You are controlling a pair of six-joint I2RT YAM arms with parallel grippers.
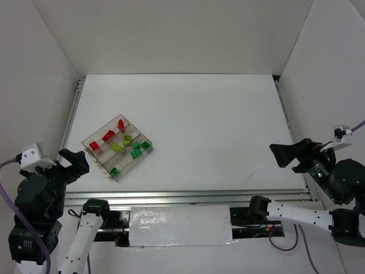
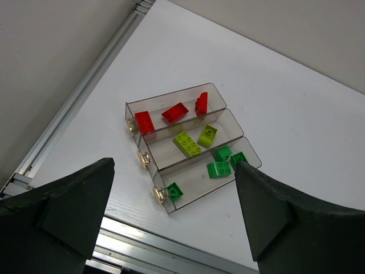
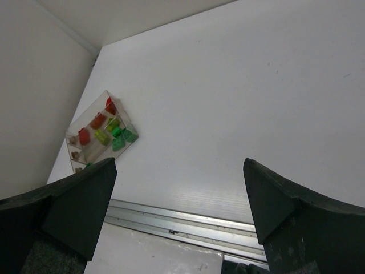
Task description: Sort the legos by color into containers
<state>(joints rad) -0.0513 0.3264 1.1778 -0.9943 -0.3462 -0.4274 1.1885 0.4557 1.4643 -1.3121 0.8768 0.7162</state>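
Containers (image 2: 171, 95) with red legos (image 2: 174, 112), yellow-green legos (image 2: 187, 142), green legos (image 2: 219, 169), apparently sorted

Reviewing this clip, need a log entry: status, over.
Left gripper, right gripper open, empty. Legos in clear tray, sorted by color. Nothing in the way.

Your white counter (image 1: 199, 131) sits boxed by plain white walls (image 1: 171, 34) at nine, twelve and three o'clock.

Seen from the right wrist, the legos (image 3: 101, 136) are too small to show studs. A finger (image 3: 74, 205) of the right end effector (image 3: 178, 161), cropped by the bottom edge, hides the near corner of the containers (image 3: 85, 113).
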